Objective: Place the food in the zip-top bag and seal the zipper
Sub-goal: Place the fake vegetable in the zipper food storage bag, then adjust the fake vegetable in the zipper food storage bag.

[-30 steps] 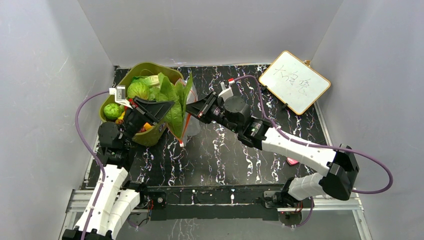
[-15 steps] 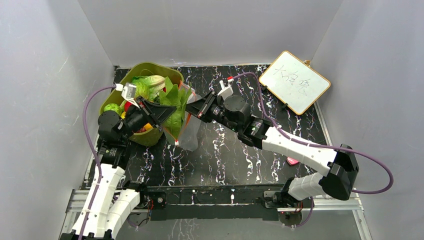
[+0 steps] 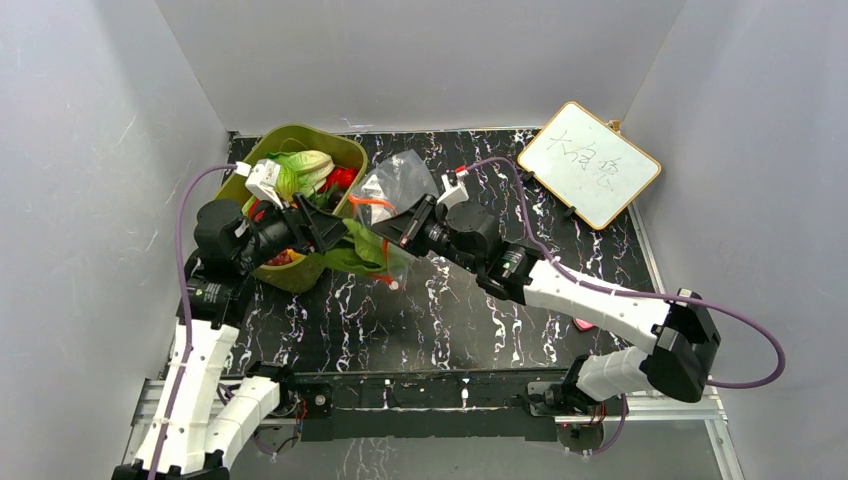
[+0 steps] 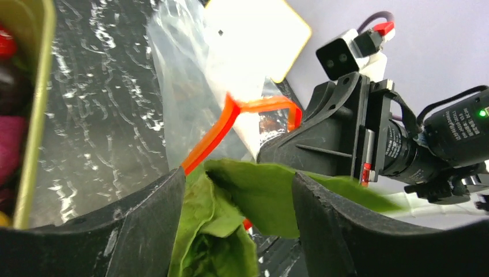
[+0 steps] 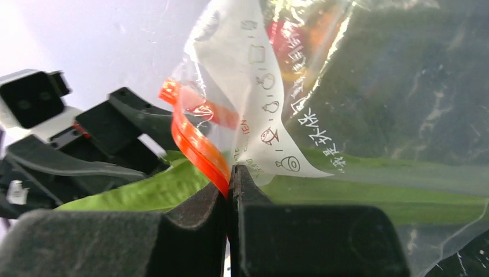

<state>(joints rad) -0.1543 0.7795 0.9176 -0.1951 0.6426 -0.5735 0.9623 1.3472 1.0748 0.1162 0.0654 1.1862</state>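
Observation:
The long green leaf lies across the mouth of the clear zip-top bag, between the two arms. My left gripper is open, and the leaf sits loosely between its spread fingers. My right gripper is shut on the red-orange zipper at the bag's mouth and holds the bag up. Part of the leaf shows green through the plastic. The zipper loops just above the leaf. A pale green cabbage and a red fruit stay in the tub.
The olive-green tub holding more toy food stands at the back left, close behind my left arm. A white wood-framed board leans at the back right. A small pink-red thing lies by the right arm. Grey walls close in three sides.
My left gripper has carried the leaf right to the bag's mouth and opened. The right gripper has tipped the bag, so its body now points up and back.

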